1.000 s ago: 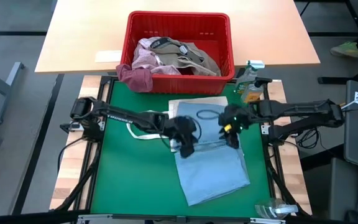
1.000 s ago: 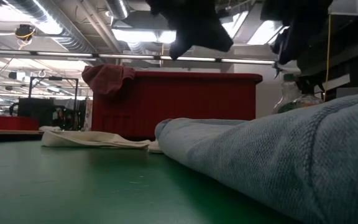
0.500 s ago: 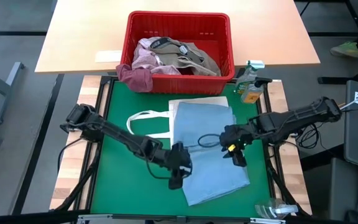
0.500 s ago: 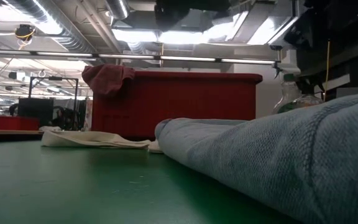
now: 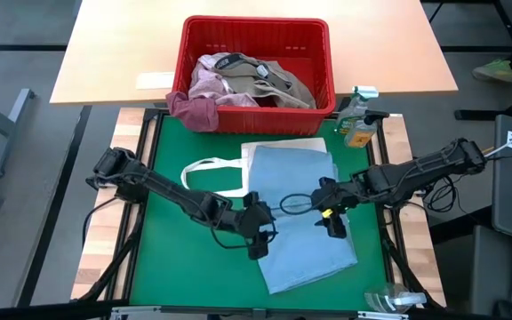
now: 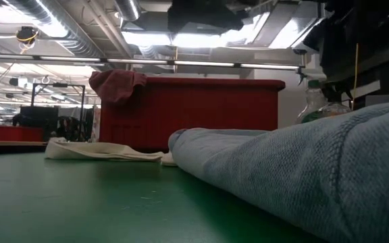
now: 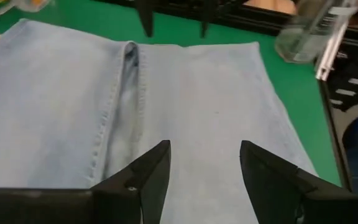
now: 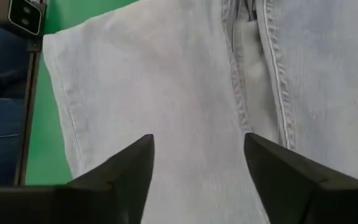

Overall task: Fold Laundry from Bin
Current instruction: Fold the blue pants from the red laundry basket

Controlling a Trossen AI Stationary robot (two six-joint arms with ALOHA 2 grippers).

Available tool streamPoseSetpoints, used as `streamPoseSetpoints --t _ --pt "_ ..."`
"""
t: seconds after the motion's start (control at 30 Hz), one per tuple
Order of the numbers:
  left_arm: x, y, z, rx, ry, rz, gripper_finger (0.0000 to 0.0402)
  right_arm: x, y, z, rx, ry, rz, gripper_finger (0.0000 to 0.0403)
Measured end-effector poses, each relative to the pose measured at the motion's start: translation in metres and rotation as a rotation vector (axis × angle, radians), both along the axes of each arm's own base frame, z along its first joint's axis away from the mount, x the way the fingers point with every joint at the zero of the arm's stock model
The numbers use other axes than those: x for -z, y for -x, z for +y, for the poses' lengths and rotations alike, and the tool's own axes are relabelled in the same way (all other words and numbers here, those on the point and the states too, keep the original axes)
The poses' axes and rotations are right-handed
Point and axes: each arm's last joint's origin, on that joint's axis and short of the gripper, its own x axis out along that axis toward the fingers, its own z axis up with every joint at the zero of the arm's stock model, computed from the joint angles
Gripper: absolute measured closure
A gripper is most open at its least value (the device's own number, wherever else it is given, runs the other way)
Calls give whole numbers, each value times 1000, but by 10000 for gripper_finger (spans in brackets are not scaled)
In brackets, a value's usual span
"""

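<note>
From above, the light blue jeans point(image 5: 299, 213) lie flat on the green desk point(image 5: 172, 267) between the left claw point(image 5: 258, 233) and right claw point(image 5: 330, 210). Wrist cams: both partly open, empty, denim right under them. I'd grab matching edges evenly so the fold stays square.

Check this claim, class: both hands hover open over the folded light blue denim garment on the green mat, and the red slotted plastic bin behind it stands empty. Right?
Not quite. The red slotted plastic bin is not empty: the high view shows crumpled garments inside. The rest holds: left hand and right hand hover open over the folded light blue denim garment.
</note>
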Motion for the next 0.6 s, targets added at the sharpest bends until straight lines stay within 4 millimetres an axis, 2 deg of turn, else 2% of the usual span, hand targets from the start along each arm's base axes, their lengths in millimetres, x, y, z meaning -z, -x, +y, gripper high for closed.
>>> streamPoseSetpoints --t 0.13,0.23,0.43,0.6 --pt "2 -5 25 -79 19 25 220 2 1 -10 42 15 45 130" --pt "3 -8 45 -134 32 49 221 5 2 -25 98 36 94 128" --pt "9 -10 99 -262 69 126 221 8 5 -66 270 47 182 127" --pt "14 -3 148 -426 104 197 221 12 7 -102 373 60 175 127"
